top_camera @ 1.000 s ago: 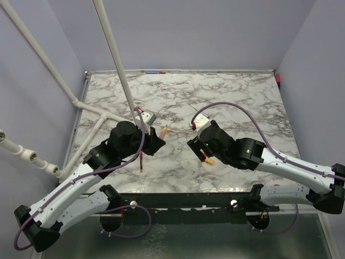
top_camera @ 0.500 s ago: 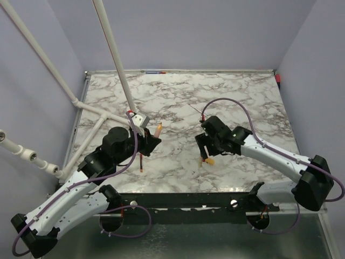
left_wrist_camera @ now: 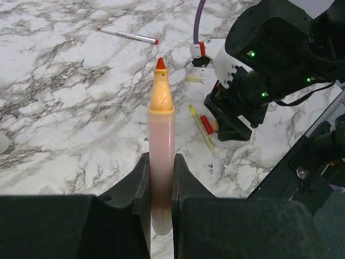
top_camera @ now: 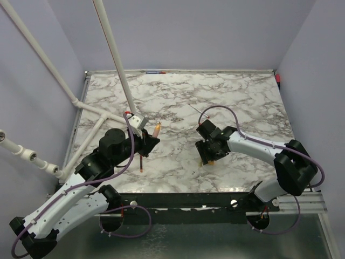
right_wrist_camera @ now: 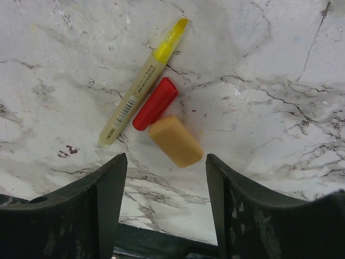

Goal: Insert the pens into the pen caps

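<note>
The left gripper (left_wrist_camera: 160,162) has its 2 fingers pressed together on the lower barrel of an orange pen (left_wrist_camera: 161,124). The pen stands straight out of the gripper toward 12 o'clock in the left wrist view, its red nib bare and uncapped, held above the marble table (right_wrist_camera: 269,65).

The right gripper (right_wrist_camera: 166,162) has its fingers spread wide and grips nothing. In its wrist view, 3 things lie on the table beyond the gap:
- A yellow pen (right_wrist_camera: 141,83) lies slanted, its uncapped tip toward 1 o'clock.
- A red cap (right_wrist_camera: 156,103) lies just beside it, on its 4 o'clock side and parallel to it.
- An orange cap (right_wrist_camera: 176,141) lies at 5 o'clock of the red cap, close to its lower end, nearest the gap.

In the top view, a dark red pen (top_camera: 141,163) lies on the table at 6 o'clock of the left gripper. A thin white pen (top_camera: 197,109) lies at 12 o'clock of the right gripper, well apart from the caps.
</note>
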